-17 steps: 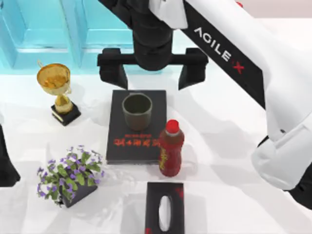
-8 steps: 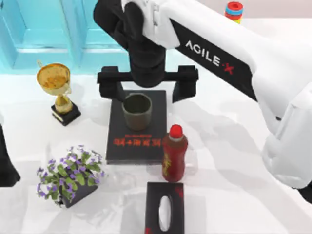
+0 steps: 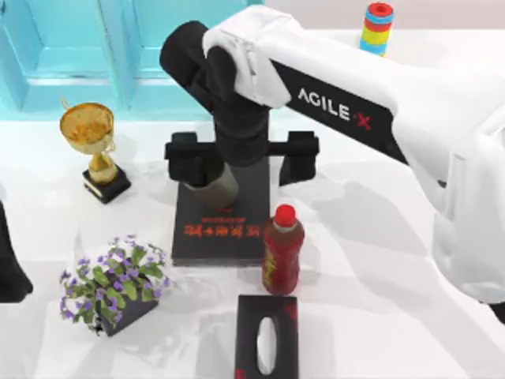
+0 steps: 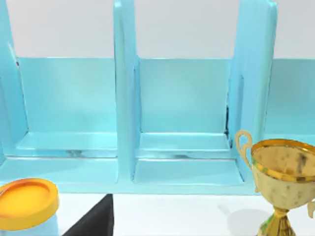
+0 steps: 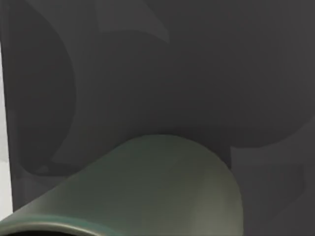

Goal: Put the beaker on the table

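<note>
The beaker (image 3: 215, 192), an olive-grey cup, stands tilted on the black book (image 3: 225, 229) with red lettering, which lies on the white table (image 3: 371, 260). My right gripper (image 3: 241, 158) hangs low over it, open wide. One finger (image 3: 183, 155) sits close beside the beaker and the other finger (image 3: 300, 154) is well off to the right. The wrist hides the beaker's rim from above. In the right wrist view the beaker's wall (image 5: 162, 187) looms close against the dark book. My left arm (image 3: 11, 268) is parked at the table's left edge.
A gold trophy (image 3: 93, 146) stands left of the book, and a red bottle (image 3: 282, 249) stands at its front right corner. A flower pot (image 3: 114, 284) and a black tissue box (image 3: 267, 343) are in front. A cyan shelf (image 3: 79, 55) runs behind; coloured rings (image 3: 377, 25) are back right.
My right gripper has dropped and come forward over the book, so its wrist now covers the beaker's rim. The beaker has shifted and tipped to the left; the left arm has not moved.
</note>
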Motion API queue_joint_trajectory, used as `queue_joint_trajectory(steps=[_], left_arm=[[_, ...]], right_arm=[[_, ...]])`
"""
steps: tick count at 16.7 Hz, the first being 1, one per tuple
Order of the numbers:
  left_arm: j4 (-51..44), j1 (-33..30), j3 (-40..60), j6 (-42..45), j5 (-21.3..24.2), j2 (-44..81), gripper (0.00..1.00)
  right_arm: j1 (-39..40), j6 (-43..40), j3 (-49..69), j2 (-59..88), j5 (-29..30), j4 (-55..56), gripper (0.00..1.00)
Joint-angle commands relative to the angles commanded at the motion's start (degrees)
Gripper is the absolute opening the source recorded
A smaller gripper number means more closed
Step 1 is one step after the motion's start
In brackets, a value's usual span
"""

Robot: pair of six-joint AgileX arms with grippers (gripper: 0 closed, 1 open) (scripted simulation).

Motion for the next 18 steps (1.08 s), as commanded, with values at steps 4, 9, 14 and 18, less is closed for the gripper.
queue_joint_trajectory(steps=[4, 9, 14, 18], left_arm=[[0.0, 0.0, 0.0, 0.0, 0.0, 0.0, 1.0], [0.0, 0.0, 0.0, 0.0, 0.0, 0.0, 1.0], [0.0, 0.0, 0.0, 0.0, 0.0, 0.0, 1.0], [0.0, 0.0, 0.0, 0.0, 0.0, 0.0, 1.0]], right_arm=[[0.0, 0.0, 0.0, 0.0, 0.0, 0.0, 0.85], [0.0, 0.0, 0.0, 0.0, 0.0, 0.0, 0.47], [0.0, 0.0, 0.0, 0.0, 0.0, 0.0, 0.1], [0.0, 0.0, 0.0, 0.0, 0.0, 0.0, 0.0]])
